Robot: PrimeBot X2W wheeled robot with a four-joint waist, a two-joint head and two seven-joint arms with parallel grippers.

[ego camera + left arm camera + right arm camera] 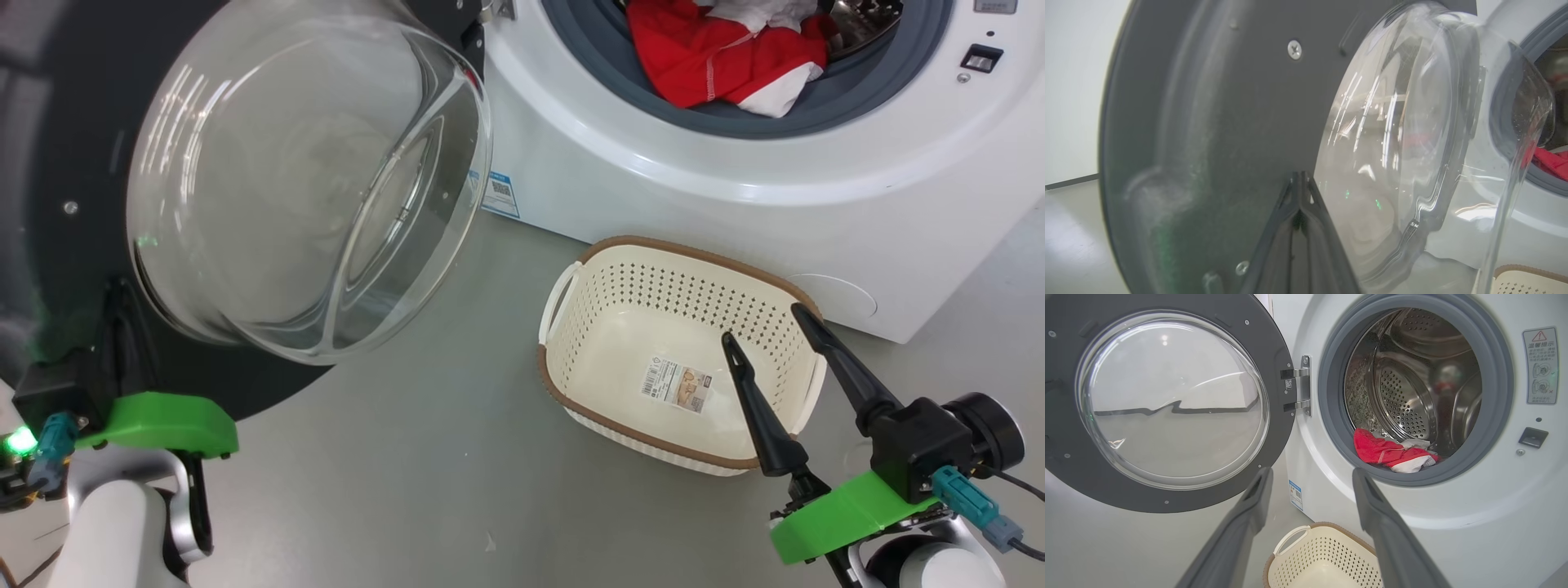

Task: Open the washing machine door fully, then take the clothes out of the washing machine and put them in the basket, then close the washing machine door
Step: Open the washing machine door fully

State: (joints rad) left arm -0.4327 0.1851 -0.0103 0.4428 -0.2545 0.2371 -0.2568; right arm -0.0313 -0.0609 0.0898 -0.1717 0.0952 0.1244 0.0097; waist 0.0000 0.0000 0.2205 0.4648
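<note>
The washing machine door (65,122) stands swung wide to the left, its clear glass bowl (310,180) bulging toward me. My left gripper (122,302) is shut, its joined fingertips (1300,176) resting against the door's dark inner face (1208,122). The white washing machine (735,188) shows its grey ring and steel drum (1412,388). Red and white clothes (718,57) lie at the drum's front lip (1392,453). The cream basket (571,384) sits empty on the floor below the opening. My right gripper (761,325) hovers open over the basket's right side, nothing between its fingers (1312,473).
Grey floor (408,474) spreads between the door and the basket. A small blue label (500,194) is stuck on the machine's lower front. The door hinge (1302,386) sits left of the opening, a latch slot (1533,437) right of it.
</note>
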